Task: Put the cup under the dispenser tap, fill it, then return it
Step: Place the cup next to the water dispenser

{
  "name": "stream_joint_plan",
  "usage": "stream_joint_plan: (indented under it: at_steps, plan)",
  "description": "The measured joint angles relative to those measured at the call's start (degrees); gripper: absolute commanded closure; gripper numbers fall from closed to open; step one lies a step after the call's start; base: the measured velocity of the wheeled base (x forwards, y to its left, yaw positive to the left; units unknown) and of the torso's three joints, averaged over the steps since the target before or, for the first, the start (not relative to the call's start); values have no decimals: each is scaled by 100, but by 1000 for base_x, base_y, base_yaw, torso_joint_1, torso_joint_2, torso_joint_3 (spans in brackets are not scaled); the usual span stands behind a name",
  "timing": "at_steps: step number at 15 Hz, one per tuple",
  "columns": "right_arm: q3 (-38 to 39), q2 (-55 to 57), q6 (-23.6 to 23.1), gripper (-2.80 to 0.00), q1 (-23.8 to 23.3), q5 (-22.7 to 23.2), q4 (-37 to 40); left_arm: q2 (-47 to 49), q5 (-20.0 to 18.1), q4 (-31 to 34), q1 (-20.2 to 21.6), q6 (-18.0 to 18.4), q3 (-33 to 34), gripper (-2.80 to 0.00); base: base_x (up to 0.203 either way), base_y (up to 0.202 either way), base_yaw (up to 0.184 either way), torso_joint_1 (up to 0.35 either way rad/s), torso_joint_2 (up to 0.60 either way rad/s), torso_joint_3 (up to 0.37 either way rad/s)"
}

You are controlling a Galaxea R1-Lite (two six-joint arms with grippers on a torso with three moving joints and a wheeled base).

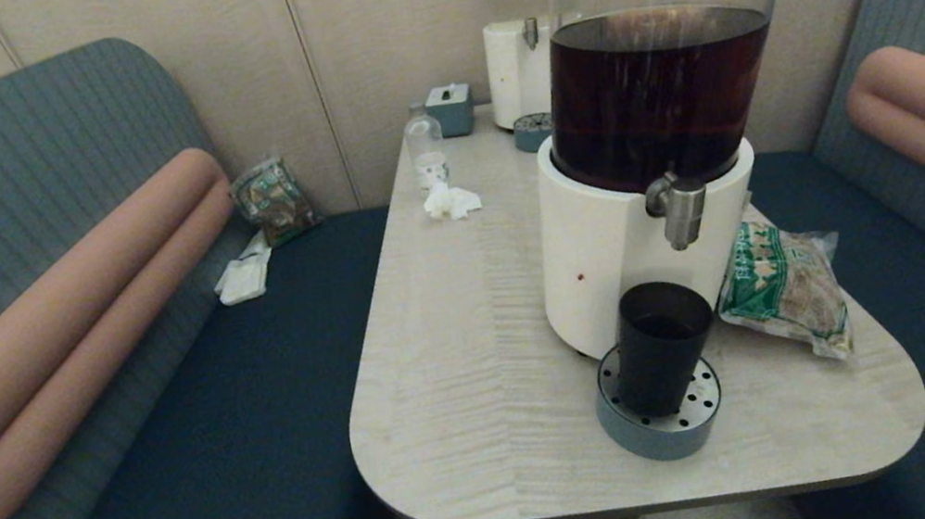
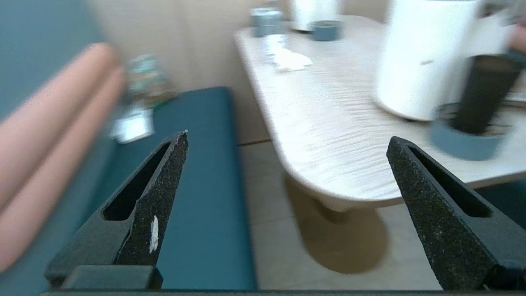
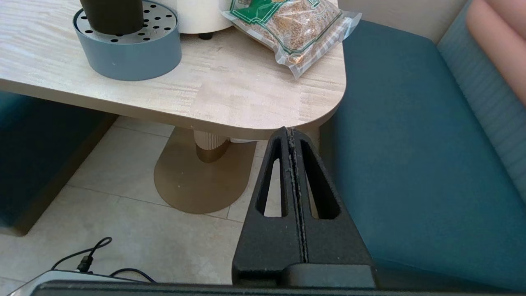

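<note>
Left gripper hangs low off the table edge, gritty black fingers spread wide. Our right gripper sits below the table, pressed closed on nothing. We see the cup, a dark tapered tumbler, upright on the round perforated drip tray under the dispenser tap, which is brushed steel.

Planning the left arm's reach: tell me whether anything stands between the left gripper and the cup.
Nothing visible does. The left gripper, jaws wide open, hangs off the table's near edge; bare tabletop lies between it and the cup standing on the drip tray. The snack bag lies on the cup's far side.
</note>
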Motion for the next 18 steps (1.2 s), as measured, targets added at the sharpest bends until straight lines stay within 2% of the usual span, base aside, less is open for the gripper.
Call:
stream_joint_plan:
  at_steps: [2,5,8,10,12,14,16,18]
  plan:
    - [16,0,41,0,0,1,-48,1012,-479,-625,-13,-2,-196,-280,0,0,0,0,0,0]
    - [27,0,94,0,2,6,-66,2912,-1081,-2121,-19,36,-324,-280,0,0,0,0,0,0]
    - [27,-2,93,0,2,6,-67,4974,-1894,-4048,-147,105,-385,-280,0,0,0,0,0,0]
    - [29,-2,91,0,2,6,-67,6209,-2479,-5351,-413,158,-462,-280,0,0,0,0,0,0]
    - [29,-2,91,0,2,4,-67,7261,-2988,-6386,-720,270,-733,-280,0,0,0,0,0,0]
    - [29,-2,91,0,2,4,-65,8093,-3386,-6800,-1024,487,-1322,-280,0,0,0,0,0,0]
    - [29,-5,91,0,2,1,-65,8752,-3754,-6838,-1362,597,-1966,-280,0,0,0,0,0,0]
    - [29,-5,91,0,0,6,-65,9233,-3880,-6829,-1743,593,-2311,-280,0,0,0,0,0,0]
